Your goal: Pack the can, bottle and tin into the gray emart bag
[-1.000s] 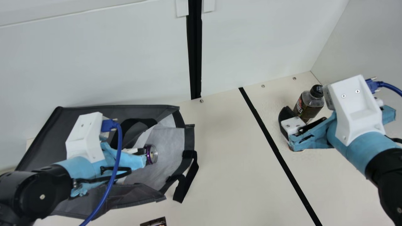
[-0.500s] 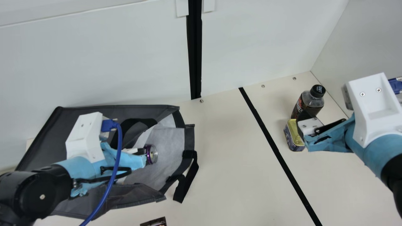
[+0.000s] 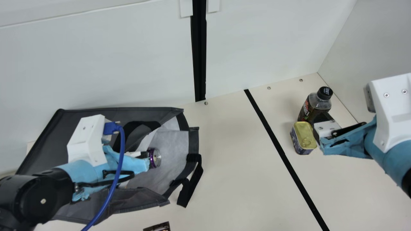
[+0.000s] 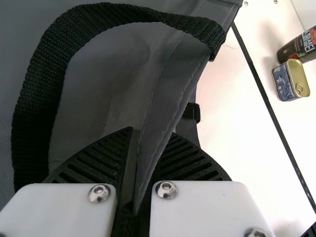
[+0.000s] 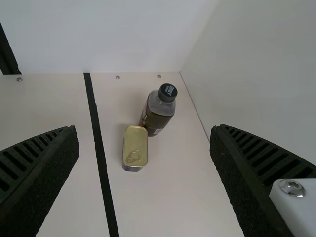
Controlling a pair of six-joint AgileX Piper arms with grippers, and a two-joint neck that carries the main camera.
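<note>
Our left gripper (image 3: 143, 155) is closed on an edge of the gray emart bag (image 3: 141, 114). Can (image 3: 155, 157) is on its side in the bag's mouth, top facing out. We've got the right gripper (image 3: 325, 127) wide, nothing between its fingers. Bottle (image 3: 318, 104) and tin (image 3: 303, 133) both upright on the table, side by side (tin's pull-tab lid up).

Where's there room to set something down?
The table is bare between the open gray fabric bag and long black stripe. It's crowded around the gold-lidded rectangular tin, dark plastic bottle and right fingers, and at the bag's mouth, with the purple metal can and left fingers.
</note>
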